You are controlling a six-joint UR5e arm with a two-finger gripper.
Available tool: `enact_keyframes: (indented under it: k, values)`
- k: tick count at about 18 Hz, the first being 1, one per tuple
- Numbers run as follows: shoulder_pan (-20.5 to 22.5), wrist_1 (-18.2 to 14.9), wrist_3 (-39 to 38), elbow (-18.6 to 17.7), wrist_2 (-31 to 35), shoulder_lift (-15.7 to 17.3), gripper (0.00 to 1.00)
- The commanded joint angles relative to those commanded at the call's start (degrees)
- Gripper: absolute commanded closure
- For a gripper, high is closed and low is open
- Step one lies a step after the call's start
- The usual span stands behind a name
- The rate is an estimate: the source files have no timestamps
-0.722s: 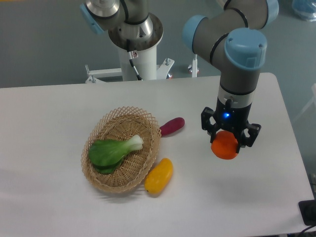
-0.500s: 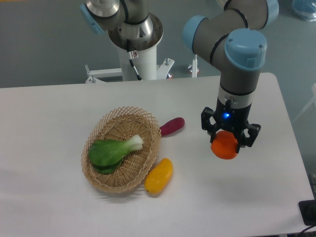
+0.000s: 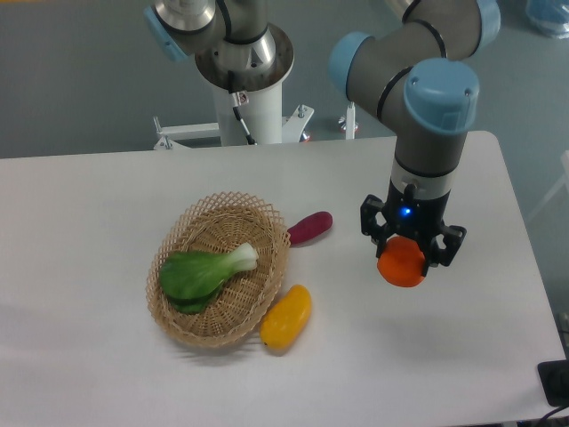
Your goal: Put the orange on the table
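Fixed camera: I have pincer [image 3: 411,252] clamped on orange [image 3: 402,264], right of basket [image 3: 219,268], over bare tabletop [image 3: 462,356]. Contact with surface: none. Arm vertical, suited to straight lowering. Purple vegetable [image 3: 309,228] and yellow fruit [image 3: 286,317] lie apart, left; drop zone unobstructed.

Round orange [image 3: 401,263] above white table [image 3: 462,356]

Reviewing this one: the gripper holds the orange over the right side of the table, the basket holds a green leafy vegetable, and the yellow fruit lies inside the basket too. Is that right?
Not quite. The camera view shows the yellow fruit on the table, outside the basket, by its lower right rim. The rest stands: the gripper holds the orange over the table's right side, and the green leafy vegetable lies in the basket.
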Motion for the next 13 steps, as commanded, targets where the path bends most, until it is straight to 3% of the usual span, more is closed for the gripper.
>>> enact_keyframes:
  k: [4,6,9,13]
  values:
    - [-0.3,3.1,1.9,-1.0,3.0,-3.0,0.38]
    - [-0.4,7.9,1.8,-2.0,5.3,-5.5,0.39]
    - [-1.0,11.9,0.5,-3.8,5.6,-6.9,0.38]
    - [-2.1,13.2,-8.9,-4.6,5.4,-8.7,0.38]
